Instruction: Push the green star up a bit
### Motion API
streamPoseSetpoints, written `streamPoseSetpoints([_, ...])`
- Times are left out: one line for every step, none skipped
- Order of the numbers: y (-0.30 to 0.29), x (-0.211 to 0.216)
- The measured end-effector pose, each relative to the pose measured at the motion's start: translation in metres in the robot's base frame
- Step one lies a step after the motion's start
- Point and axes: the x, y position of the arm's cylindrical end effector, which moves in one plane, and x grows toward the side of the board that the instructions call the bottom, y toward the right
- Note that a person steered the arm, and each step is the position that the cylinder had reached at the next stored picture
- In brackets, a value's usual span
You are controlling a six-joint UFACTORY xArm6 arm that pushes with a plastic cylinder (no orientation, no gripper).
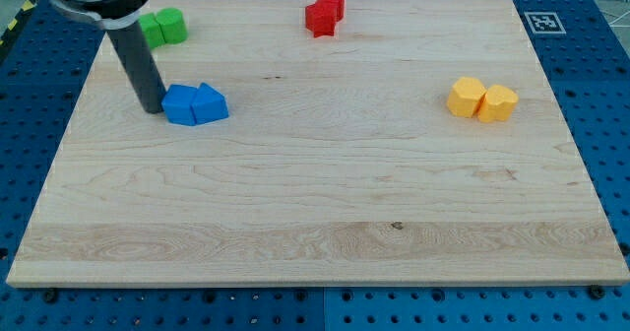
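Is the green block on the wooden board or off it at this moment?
On the board. The green block sits inside the wooden board's top-left corner, partly hidden by the rod; my tip rests lower down, beside the blue block.

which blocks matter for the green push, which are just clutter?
In play:
- green block, view's top left; star shape hard to confirm, partly behind the rod
- my tip, below the green block, touching the blue pair's left side

Lying about:
- blue blocks
- red blocks, top centre
- yellow blocks, right
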Motion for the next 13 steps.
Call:
streamPoseSetpoints([0.022,0.000])
streamPoseSetpoints([0.041,0.000])
streamPoseSetpoints([0.048,-0.005])
streamPoseSetpoints([0.042,-0.028])
streamPoseSetpoints([0.021,-0.051])
streamPoseSetpoints([-0.005,-0.060])
streamPoseSetpoints([-0.044,-0.060])
streamPoseSetpoints([-0.072,-0.074])
streamPoseSetpoints([-0.072,-0.104])
streamPoseSetpoints([-0.077,-0.129])
streamPoseSetpoints([-0.082,-0.146])
streamPoseSetpoints([-0.082,-0.157])
streamPoseSetpoints([-0.083,-0.166])
